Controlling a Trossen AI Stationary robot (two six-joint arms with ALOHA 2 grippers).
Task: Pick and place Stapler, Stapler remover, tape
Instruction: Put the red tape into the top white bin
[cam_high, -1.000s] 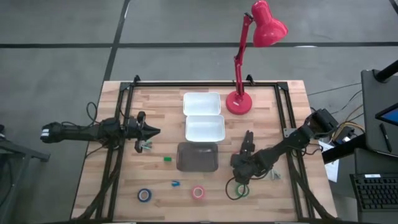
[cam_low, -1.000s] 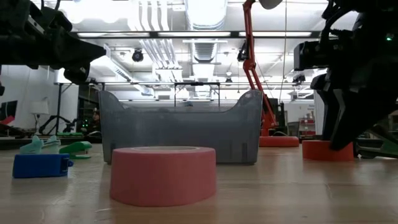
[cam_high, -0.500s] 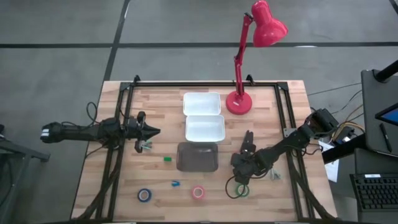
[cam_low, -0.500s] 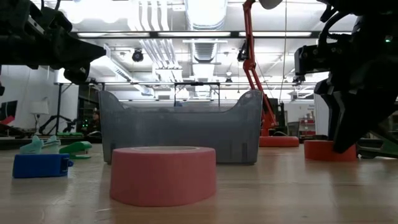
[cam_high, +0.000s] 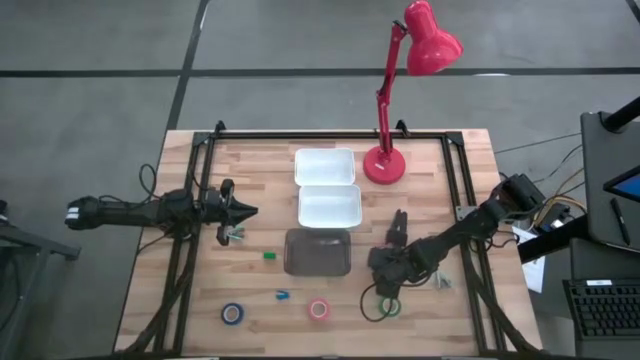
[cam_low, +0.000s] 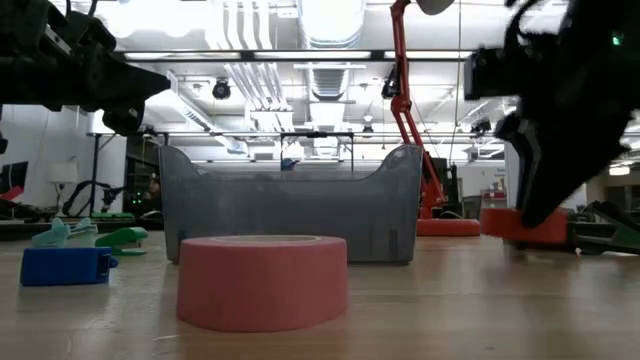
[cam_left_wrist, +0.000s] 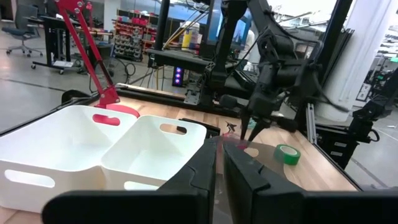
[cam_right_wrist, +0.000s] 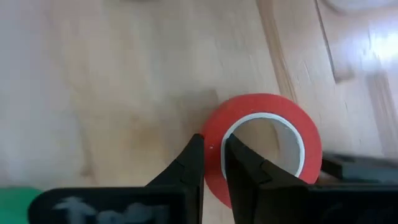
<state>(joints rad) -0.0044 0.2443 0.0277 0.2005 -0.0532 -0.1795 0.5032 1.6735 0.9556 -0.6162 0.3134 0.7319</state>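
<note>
the tape is mostly still out on the table: a blue roll and a pink roll near the front edge, a green roll further right, none in a bin. the red roll is the one in play; the right gripper has its fingers pinched on that roll's wall, one inside the ring and one outside, just right of the grey bin, and it looks barely off the wood. i'd say the job is hardly begun. the grey bin and the two white trays look empty from above. i can't pick out the stapler for certain. the left gripper waits at the table's left side, fingers together on nothing.
</note>
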